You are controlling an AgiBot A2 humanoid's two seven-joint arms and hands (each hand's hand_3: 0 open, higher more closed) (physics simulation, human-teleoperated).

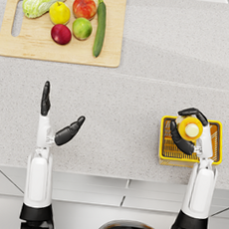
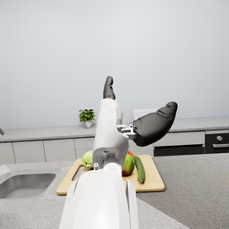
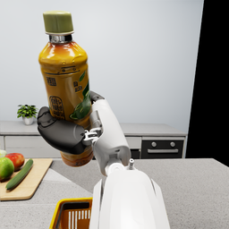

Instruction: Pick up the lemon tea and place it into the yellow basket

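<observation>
Right robot hand (image 1: 188,137) clamps the amber plastic lemon tea bottle w/ green cap (image 3: 66,80) upright above the yellow wire basket (image 1: 216,147) on the grey speckled worktop (image 1: 121,112), apparently ready to lower it in; left robot hand (image 1: 60,121) idle, fingers apart.

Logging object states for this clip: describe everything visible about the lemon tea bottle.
The amber plastic lemon tea bottle has an olive-green screw cap and a yellow-brown label with green leaf art. It looks full and sealed. It stands upright, lifted off the counter, gripped around its lower body by the right hand, directly above the yellow wire basket. Nothing else touches it.
</observation>
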